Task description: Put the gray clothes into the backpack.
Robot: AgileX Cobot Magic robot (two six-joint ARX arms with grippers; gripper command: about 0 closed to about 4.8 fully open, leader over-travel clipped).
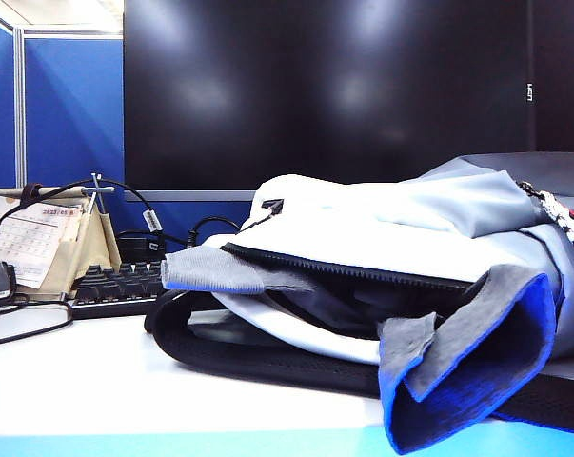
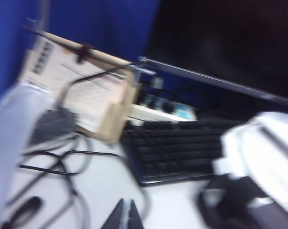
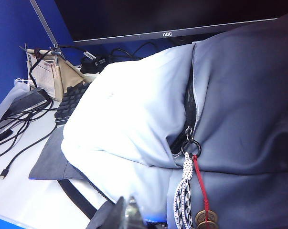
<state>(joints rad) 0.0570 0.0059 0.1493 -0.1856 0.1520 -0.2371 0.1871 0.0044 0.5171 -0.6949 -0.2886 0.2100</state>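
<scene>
1. Gray clothes (image 1: 477, 352) in the exterior view lie mostly inside the backpack (image 1: 382, 238), which rests on its side on the white counter (image 1: 96, 390). A dark fold with bright blue lining spills out of the open mouth at the right front, and a lighter ribbed hem pokes out on the left, toward the keyboard (image 1: 120, 286). Neither tool appears in this view. By my judgement the packing is nearly done, and what is left is tucking in the overhanging parts.

2. The left wrist view is blurred. The left tool (image 2: 123, 217) shows only its dark fingertips, pressed together and holding nothing. It hangs over bare counter among loose cables (image 2: 62, 162), near the keyboard and a desk calendar (image 2: 81, 90). The backpack's pale edge is off to one side, well apart from this tool; no gray cloth is visible here.

3. In the right wrist view the right tool (image 3: 127, 212) is likewise closed and empty, just above the backpack's pale fabric, near the zipper pull with its braided cord and charms (image 3: 191, 191). The ribbed hem sticks out of the bag above the counter. The next move probably calls for one tool to open, take hold of a loose fold and push it through the mouth.
</scene>
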